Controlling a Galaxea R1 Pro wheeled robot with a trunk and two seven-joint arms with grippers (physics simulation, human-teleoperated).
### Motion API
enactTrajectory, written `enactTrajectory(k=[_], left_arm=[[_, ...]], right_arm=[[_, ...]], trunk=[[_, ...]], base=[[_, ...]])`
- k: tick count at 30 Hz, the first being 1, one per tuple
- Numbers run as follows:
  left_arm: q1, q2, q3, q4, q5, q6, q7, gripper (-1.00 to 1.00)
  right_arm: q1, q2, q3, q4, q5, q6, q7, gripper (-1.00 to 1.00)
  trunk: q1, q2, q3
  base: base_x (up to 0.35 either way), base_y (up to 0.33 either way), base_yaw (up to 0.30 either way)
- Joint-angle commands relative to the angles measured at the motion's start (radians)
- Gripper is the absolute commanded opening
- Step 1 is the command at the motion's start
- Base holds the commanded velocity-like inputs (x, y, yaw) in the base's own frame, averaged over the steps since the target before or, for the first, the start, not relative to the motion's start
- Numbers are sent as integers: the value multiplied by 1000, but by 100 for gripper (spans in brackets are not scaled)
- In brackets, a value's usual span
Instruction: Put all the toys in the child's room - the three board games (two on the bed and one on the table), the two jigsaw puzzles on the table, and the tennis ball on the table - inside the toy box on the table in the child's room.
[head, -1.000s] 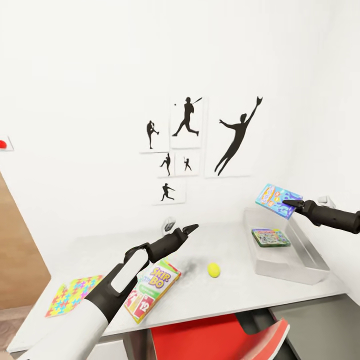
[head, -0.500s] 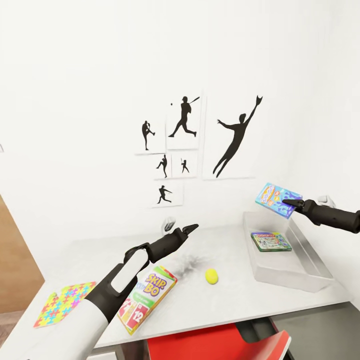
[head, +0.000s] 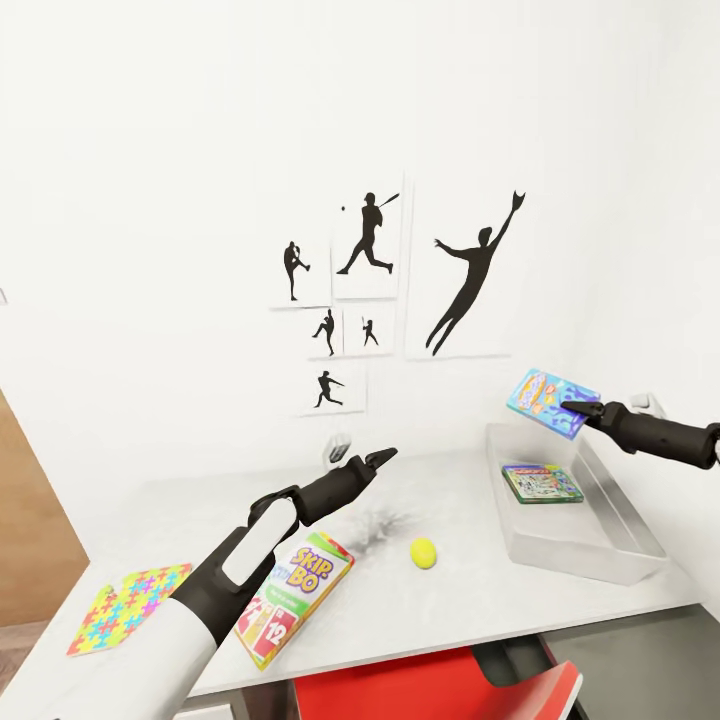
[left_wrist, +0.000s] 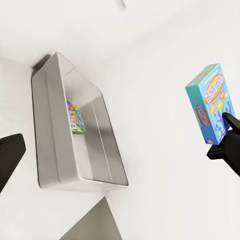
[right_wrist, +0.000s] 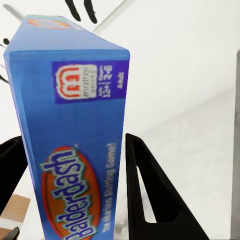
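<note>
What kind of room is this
Probably a child's room: black athlete silhouette prints on the white wall, board games like the SKIP-BO box, and a colourful jigsaw puzzle on a grey table.

SKIP-BO box (head: 290, 598): its 9 o'clock side is covered by the left arm (head: 240, 560).
Left gripper (head: 384, 457): seen too much from the side in the head view to tell how its jaws stand.
Red chair (head: 440, 690): cut off by the picture's 6 o'clock edge.
Blue board game (right_wrist: 70, 135): the right wrist view cuts off its lower end, and one finger (right_wrist: 10, 170) is half hidden behind it.
Green-edged board game (left_wrist: 76, 118): print too small to read.
</note>
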Motion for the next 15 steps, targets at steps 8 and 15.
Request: enactTrajectory(k=[8, 15], left_arm=[[0, 1, 0, 1, 7, 4, 0, 100], [0, 1, 1, 1, 7, 4, -2, 100]], right_arm=[[4, -9, 23, -1, 8, 4, 21, -100], [-2, -59, 110, 9, 8, 4, 77, -100]], trunk=[[0, -1, 0], [0, -1, 0]], base=[[0, 0, 0], [0, 0, 0]])
